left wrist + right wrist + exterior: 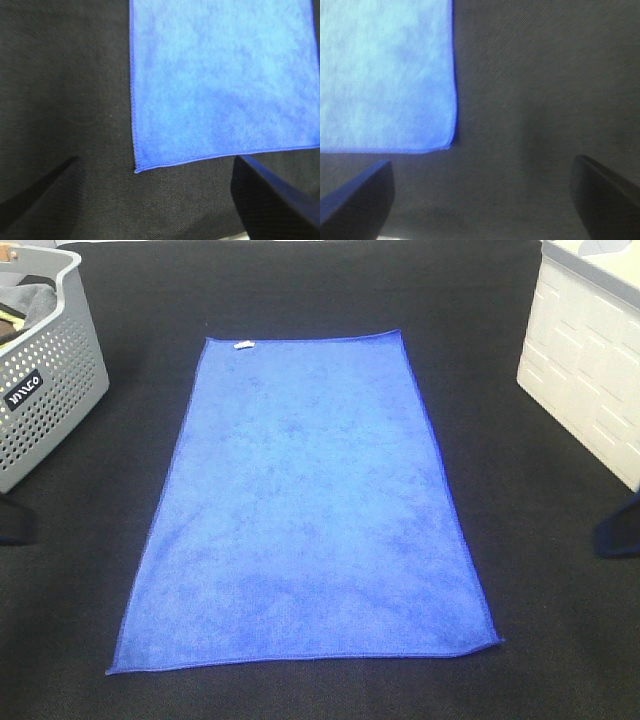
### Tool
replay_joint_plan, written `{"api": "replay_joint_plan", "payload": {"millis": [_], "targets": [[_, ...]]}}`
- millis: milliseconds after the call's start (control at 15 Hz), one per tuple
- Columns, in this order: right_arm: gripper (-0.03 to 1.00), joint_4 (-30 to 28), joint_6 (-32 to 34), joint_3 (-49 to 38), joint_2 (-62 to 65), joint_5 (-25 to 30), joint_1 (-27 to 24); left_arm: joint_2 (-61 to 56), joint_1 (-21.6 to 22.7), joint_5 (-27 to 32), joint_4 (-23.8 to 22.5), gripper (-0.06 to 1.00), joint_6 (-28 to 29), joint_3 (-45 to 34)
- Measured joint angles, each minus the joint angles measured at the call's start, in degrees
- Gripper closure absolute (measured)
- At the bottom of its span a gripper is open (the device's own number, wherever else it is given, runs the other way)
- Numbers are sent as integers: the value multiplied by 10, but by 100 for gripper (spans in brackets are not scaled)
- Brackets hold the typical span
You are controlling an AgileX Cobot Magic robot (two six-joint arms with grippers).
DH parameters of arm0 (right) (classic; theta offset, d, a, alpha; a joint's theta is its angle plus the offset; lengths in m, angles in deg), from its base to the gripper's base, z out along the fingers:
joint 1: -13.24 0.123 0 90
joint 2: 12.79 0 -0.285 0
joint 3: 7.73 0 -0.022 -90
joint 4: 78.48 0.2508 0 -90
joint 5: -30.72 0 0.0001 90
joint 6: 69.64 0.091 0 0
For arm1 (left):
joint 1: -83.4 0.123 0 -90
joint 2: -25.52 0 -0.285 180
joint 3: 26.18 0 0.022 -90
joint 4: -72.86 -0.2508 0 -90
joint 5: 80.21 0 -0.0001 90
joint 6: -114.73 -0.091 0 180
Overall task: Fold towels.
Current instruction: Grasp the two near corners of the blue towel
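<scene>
One towel [305, 510] lies flat and unfolded in the middle of the table [300, 290]. Its long sides run from 12 to 6 o'clock, and a small white label [243, 344] sits on the 12 o'clock hem. The spread looks deliberate: no crease or bunching shows, so every edge is free for a clean first fold.

Your left tool [156, 159] hangs over the 7 o'clock corner [136, 170] with its fingers spread wide and nothing between them. That corner lies just ahead of the gap, off toward one finger. The right tool [481, 158] is likewise spread and empty above the 5 o'clock corner [451, 146], and here the corner sits only a little to one side of the middle. Both tools hang clear of the cloth and touch nothing.

I judge no fold has begun. Pinching both near corners together would let you carry the 6 o'clock hem toward 12 o'clock and keep it straight. Centre each corner in its gap first, or you may catch only the hem.

The basket [50, 390] at 10 o'clock and the box [590, 370] at 2 o'clock stand well apart from the towel.
</scene>
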Motion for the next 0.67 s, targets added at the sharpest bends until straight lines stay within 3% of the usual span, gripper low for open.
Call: {"api": "replay_joint_plan", "payload": {"millis": [467, 667], "targets": [[8, 193, -227, 1, -219, -73, 0, 218, 0, -66, 182, 19, -193, 0], [10, 274, -316, 1, -296, -88, 0, 295, 0, -75, 286, 19, -293, 1]]}}
